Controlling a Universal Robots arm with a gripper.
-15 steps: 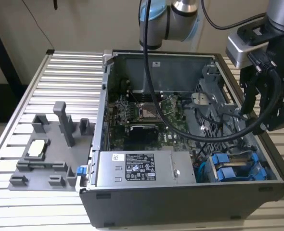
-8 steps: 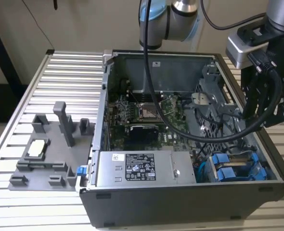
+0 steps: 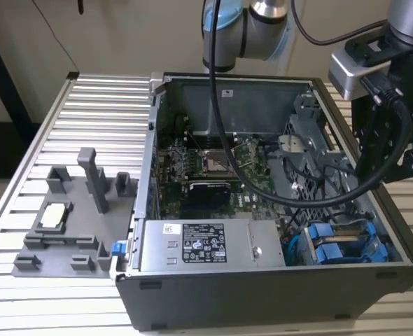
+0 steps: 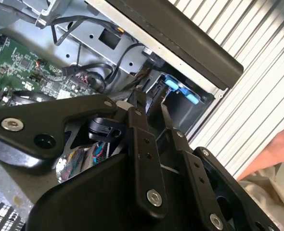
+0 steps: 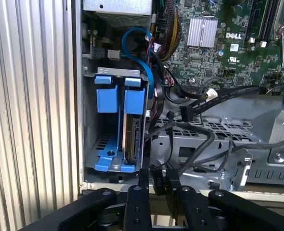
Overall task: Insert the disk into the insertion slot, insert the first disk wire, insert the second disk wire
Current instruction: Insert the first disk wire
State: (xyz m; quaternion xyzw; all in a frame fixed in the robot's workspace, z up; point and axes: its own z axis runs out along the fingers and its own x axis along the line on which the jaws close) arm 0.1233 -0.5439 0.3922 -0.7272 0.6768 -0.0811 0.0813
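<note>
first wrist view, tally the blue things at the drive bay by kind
blue drive carriers: 2
blue cable: 1
total: 3

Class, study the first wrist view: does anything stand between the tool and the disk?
No solid barrier shows. The disk sits in the insertion slot, the tool just off its open end. Loose black cables hang beside the disk, crowding that gap.

Black cables [image 5: 228, 91] tangle just beside the insertion slot [image 5: 90, 120], crowding that side. Over the slot's blue carrier frames [image 5: 134, 101], the way is open.
</note>
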